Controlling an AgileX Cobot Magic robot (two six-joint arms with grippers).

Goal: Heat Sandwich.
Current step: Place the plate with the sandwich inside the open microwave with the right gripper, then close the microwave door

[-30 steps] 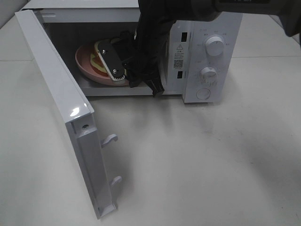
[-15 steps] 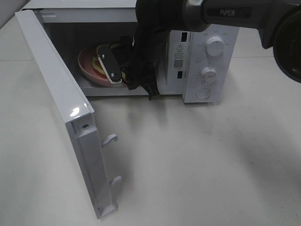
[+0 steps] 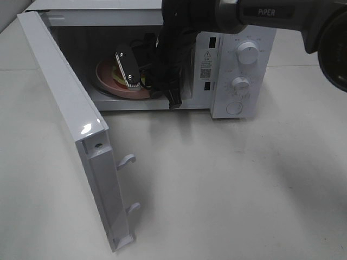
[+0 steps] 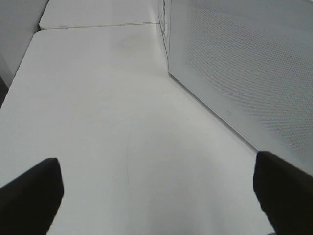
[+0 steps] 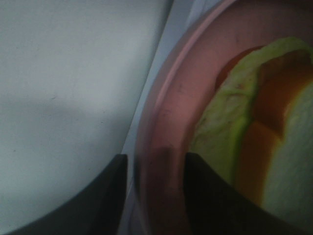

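Note:
The sandwich [image 3: 115, 73] of white bread with green and reddish filling lies on a round pink plate [image 3: 106, 80] inside the open microwave [image 3: 238, 32]. My right gripper [image 3: 132, 81] reaches into the cavity and is open around the plate's near rim. In the right wrist view its two dark fingers [image 5: 110, 193] straddle the plate's pink rim [image 5: 164, 142], with the sandwich [image 5: 244, 127] just beyond. The right gripper's midpoint [image 5: 156, 196] lies on that rim. My left gripper [image 4: 156, 196] is open and empty above the table, out of the exterior view.
The microwave door [image 3: 70, 114] stands swung open to the left, with two latch hooks [image 3: 126, 160] sticking out. Two knobs [image 3: 248, 53] sit on the right panel. The left wrist view shows the microwave's perforated wall [image 4: 244, 63] close by.
The right gripper has carried the plate deeper and to the right inside the cavity. The plate was tilted up and now lies nearly flat on the microwave floor.

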